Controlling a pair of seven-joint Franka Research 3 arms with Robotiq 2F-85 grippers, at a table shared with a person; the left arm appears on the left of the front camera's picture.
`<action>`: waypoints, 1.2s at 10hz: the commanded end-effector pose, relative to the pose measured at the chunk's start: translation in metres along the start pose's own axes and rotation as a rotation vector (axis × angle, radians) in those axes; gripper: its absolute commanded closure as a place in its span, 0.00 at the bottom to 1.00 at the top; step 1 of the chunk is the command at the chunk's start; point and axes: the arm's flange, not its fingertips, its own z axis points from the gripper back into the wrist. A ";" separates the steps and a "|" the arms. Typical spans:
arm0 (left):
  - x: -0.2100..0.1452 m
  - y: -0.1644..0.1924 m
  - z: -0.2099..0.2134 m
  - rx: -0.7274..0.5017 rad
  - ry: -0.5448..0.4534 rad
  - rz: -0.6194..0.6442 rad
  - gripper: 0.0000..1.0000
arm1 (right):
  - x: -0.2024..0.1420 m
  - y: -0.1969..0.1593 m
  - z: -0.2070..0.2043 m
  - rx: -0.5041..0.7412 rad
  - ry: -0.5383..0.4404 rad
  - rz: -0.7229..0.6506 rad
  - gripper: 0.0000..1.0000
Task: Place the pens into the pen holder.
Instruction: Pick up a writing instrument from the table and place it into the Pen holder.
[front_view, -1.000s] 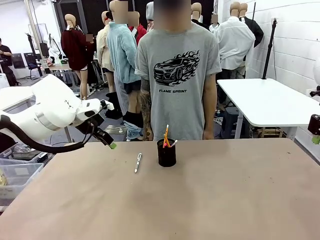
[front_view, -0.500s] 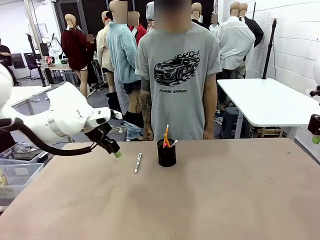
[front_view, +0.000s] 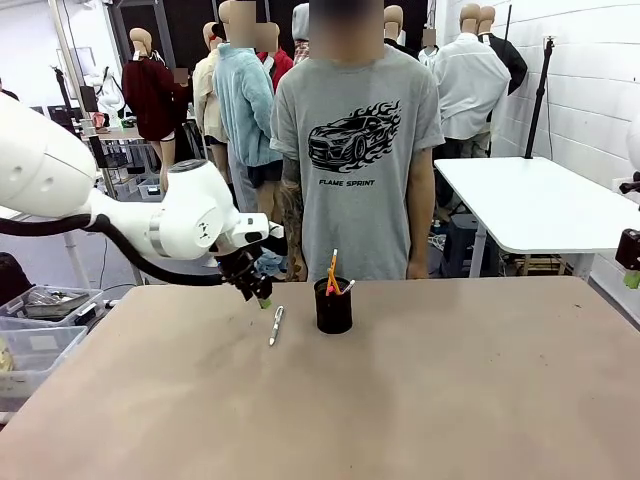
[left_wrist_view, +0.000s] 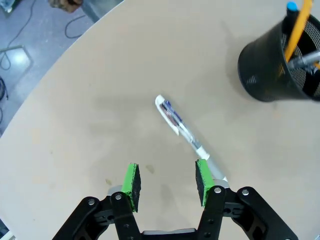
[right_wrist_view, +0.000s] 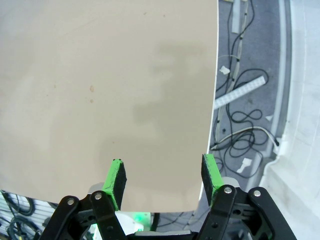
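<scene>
Front view: L arm in from picture left, reaching across the worktop (front_view: 420, 400). L pincer (front_view: 262, 297) hangs just above the surface, near the far end of the silver-white pen (front_view: 276, 325), not touching it. The pen lies flat on the worktop, just left of the pen holder (front_view: 333, 307).

Pen holder: black mesh cup, upright, near the far edge, in front of the person in a grey printed T-shirt (front_view: 352, 150). A yellow-orange pencil (front_view: 332, 270) and at least one more pen stand in it, tips above the rim.

L wrist view: L pincer (left_wrist_view: 166, 180) released, green pads apart, nothing between them. Silver-white pen (left_wrist_view: 182, 132) runs diagonally; its near end passes beside one pad, contact cannot be told. Pen holder (left_wrist_view: 272, 70) at upper right, well apart from the pads.

R pincer (front_view: 630, 278) sits at the picture's right edge, off the worktop's side. R wrist view: R pincer (right_wrist_view: 163, 177) released, pads wide, empty, over the worktop edge (right_wrist_view: 212, 100) with cables on the floor (right_wrist_view: 250, 100) beside.
</scene>
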 end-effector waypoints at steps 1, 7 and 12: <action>0.024 -0.004 -0.016 -0.001 0.028 0.050 0.41 | 0.001 0.001 -0.001 -0.003 0.005 -0.009 0.24; 0.040 -0.013 -0.064 0.029 0.118 0.086 0.41 | 0.001 0.001 -0.001 -0.003 0.005 -0.009 0.24; 0.036 -0.014 -0.068 0.059 0.143 0.072 0.43 | 0.001 0.001 -0.001 -0.003 0.005 -0.009 0.24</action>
